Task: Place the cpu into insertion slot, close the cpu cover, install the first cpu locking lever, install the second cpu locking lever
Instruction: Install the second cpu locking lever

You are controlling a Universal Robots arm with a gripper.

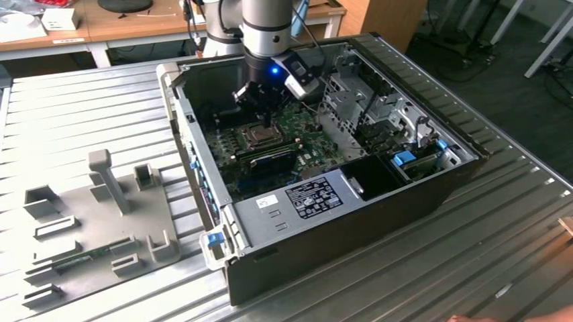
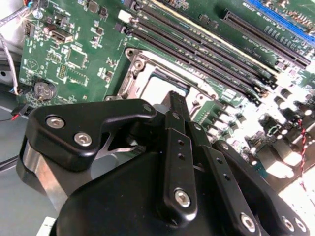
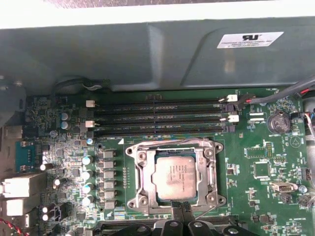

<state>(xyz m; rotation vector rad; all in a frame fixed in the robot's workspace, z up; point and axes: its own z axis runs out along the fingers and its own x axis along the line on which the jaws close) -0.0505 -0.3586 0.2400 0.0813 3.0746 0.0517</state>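
Hovering over the computer case (image 1: 376, 201) in the exterior view, gripper (image 1: 259, 107) sits just above the slot (image 1: 260, 137). Second wrist view: fingers (image 2: 178, 147) look pressed together, probably holding nothing. First wrist view: cpu (image 3: 176, 173) seated in the slot, cover (image 3: 175, 147) down around it. Best press the lever slowly, keeping the tip square.

Open black computer case (image 1: 376, 221) on ribbed metal table (image 1: 80, 114); grey fixture tray (image 1: 98, 228) beside it.
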